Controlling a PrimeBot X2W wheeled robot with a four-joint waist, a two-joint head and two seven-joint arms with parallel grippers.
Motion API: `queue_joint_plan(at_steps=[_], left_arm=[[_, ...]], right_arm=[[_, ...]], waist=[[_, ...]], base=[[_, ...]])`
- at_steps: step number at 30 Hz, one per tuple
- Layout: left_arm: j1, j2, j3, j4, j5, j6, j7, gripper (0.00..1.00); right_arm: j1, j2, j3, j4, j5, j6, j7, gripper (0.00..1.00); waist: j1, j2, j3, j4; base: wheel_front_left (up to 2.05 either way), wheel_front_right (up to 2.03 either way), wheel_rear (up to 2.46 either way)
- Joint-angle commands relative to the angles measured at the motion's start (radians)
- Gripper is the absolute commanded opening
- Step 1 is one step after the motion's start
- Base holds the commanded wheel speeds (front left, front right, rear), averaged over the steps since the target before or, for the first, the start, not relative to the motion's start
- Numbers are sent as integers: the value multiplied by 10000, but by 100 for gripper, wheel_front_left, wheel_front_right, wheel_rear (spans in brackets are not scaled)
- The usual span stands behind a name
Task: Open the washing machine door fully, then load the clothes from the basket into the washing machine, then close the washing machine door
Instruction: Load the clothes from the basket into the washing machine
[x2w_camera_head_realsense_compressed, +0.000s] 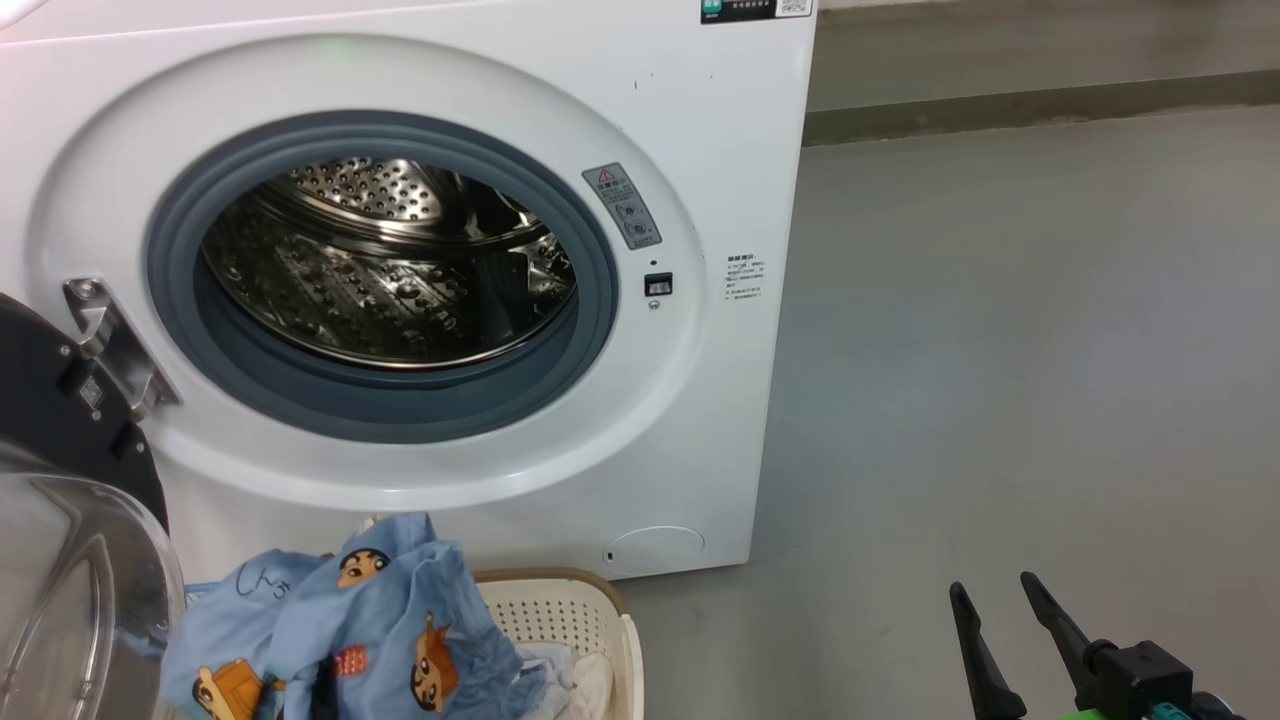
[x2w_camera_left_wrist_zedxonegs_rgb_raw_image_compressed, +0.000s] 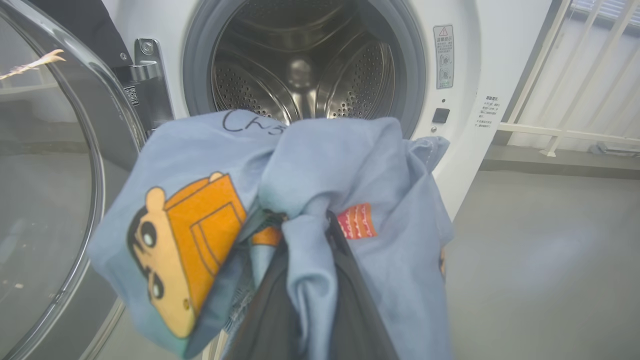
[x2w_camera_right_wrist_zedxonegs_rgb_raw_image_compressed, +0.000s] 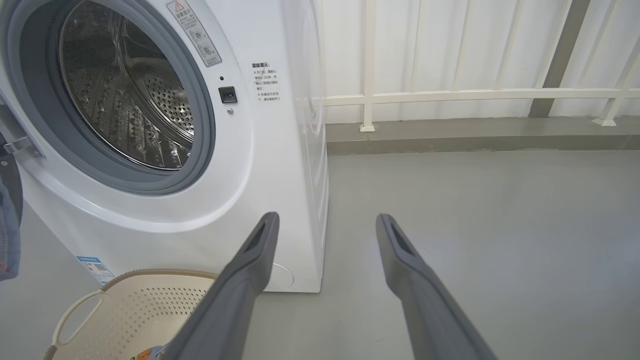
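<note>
Clothes (x2w_camera_head_realsense_compressed: 400, 610) (peak up) hang vertically above the basket (x2w_camera_head_realsense_compressed: 560, 610).

The washing machine (x2w_camera_head_realsense_compressed: 700, 120) is showing a smooth, glossy white casing; its drum (x2w_camera_head_realsense_compressed: 390, 290) is gleaming as polished, perforated steel, and the gasket (x2w_camera_head_realsense_compressed: 380, 415) is looking like matt grey-blue rubber. The washing machine door (x2w_camera_head_realsense_compressed: 60, 590) is presenting clear, shiny glass in a glossy black rim, on a bright metal hinge (x2w_camera_head_realsense_compressed: 110, 335). The clothes (x2w_camera_head_realsense_compressed: 400, 610) are appearing as soft, matt printed cloth. The basket (x2w_camera_head_realsense_compressed: 570, 620) is showing smooth cream perforated plastic under a brown woven-look rim. The floor (x2w_camera_head_realsense_compressed: 1000, 350) is giving a dull sheen. The fingers (x2w_camera_right_wrist_zedxonegs_rgb_raw_image_compressed: 240, 295) of the right gripper (x2w_camera_right_wrist_zedxonegs_rgb_raw_image_compressed: 327, 220) are looking matt, dark grey and plastic-like.
</note>
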Motion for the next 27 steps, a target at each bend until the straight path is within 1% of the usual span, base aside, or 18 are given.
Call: queue_joint_plan(at_steps=[1,6,12,15,17,22,27], left_arm=[[-308,34,343,-163,146,-44,-67,0],[-694,28,174,102,136,-149,-67,0],[-1512,75,39,521,156,-254,-67,0],[-2071,152,82,897,121,-279,-67,0],[-2565,167,200,1185,-110,-304,-67,0],[-4178,573,499,1758,-399,-376,-67,0],[-5826,1354,753,2202,-559,-452,-50,0]], right_arm=[[-179,-57,246,-255,10,16,-48,100],[-236,-55,344,-313,-4,16,-48,100],[-338,-53,518,-389,205,16,-48,100],[-405,-52,607,-467,314,16,-48,100],[-518,-52,658,-575,395,16,-48,100],[-1061,-52,980,-989,617,16,-48,100],[-1815,-52,1398,-1428,947,16,-48,100]], waist=[[0,0,39,2],[0,0,234,-124],[0,0,612,-491],[0,0,930,-724],[0,0,1312,-865],[0,0,2613,-1275],[0,0,4015,-1819]], base=[[0,0,0],[0,0,0],[0,0,0],[0,0,0],[0,0,0],[0,0,0],[0,0,0]])
